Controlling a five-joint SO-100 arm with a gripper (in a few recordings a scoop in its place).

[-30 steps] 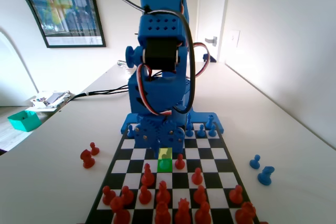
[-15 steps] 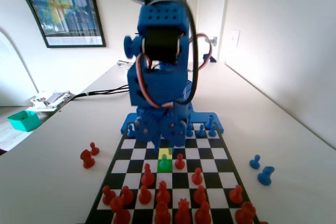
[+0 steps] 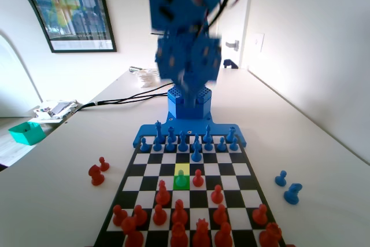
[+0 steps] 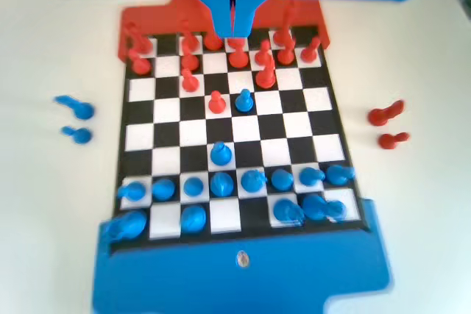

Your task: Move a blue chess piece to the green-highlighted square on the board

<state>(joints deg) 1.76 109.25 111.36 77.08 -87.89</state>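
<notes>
Blue chess piece (image 4: 243, 100) standing upright on the green-highlighted square (image 3: 181, 182), where the fixed view tints it green (image 3: 181, 178). In the wrist view it sits well apart from the fingers (image 4: 232, 12), further down the picture and slightly to their right.

Worktop (image 3: 312, 143): pale, carrying the board (image 3: 240, 169) and a few stray pieces.

Blue arm (image 3: 185, 27): raised high above the board's far end and blurred in the fixed view. One second ago it was bent low over the board, with its lower end just above the yellow and green squares. Half a second ago it was part-way up. It now hangs clear of every piece, so the blue rows behind it can be seen.

Fingers: pressed together, with only a thin dark seam between them in the wrist view. They grasp nothing and touch nothing.

Yellow-highlighted square (image 3: 182, 169): adjoins the green one on the side toward the arm, and nothing stands on it.

Neighbouring pieces: a red pawn (image 4: 215, 101) stands just beside the blue chess piece, to its left in the wrist view and to its right in the fixed view (image 3: 198, 178). A second blue pawn (image 4: 220, 154) stands alone, ahead of the blue rows.

Off-board pieces: two blue ones (image 3: 287, 187) lie on the worktop to the right in the fixed view, and red ones (image 3: 96, 172) to the left. None of them has shifted across the three fixed-view frames, and the piece on the green square has also kept its place.
</notes>
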